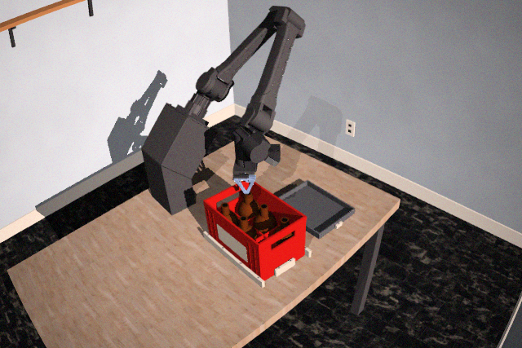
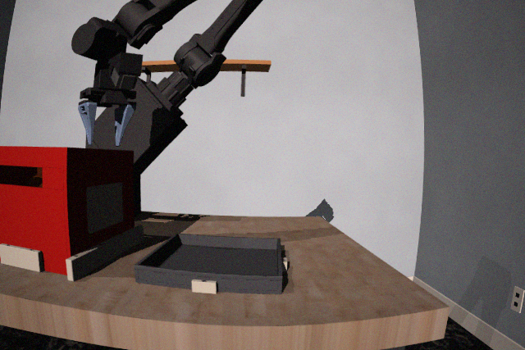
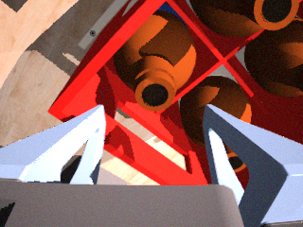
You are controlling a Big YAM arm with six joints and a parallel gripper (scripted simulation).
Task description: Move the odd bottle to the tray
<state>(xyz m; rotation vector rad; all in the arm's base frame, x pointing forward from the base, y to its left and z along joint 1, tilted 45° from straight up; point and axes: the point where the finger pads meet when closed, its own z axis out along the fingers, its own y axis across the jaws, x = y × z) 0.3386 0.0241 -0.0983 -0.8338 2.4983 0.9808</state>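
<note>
A red crate (image 1: 257,230) stands on the table and holds several brown bottles, all upright. My gripper (image 1: 245,185) hangs open and empty just above the crate's far corner, its light blue fingertips a little above the rim in the exterior view (image 2: 103,125). The dark grey tray (image 1: 315,207) lies empty to the right of the crate, and it also shows in the exterior view (image 2: 216,261).
The arm's dark base block (image 1: 172,156) stands behind the crate. Pale stop blocks (image 1: 284,269) sit against the crate's base and at the tray's edge (image 2: 203,285). The table edge runs close past the tray on the right.
</note>
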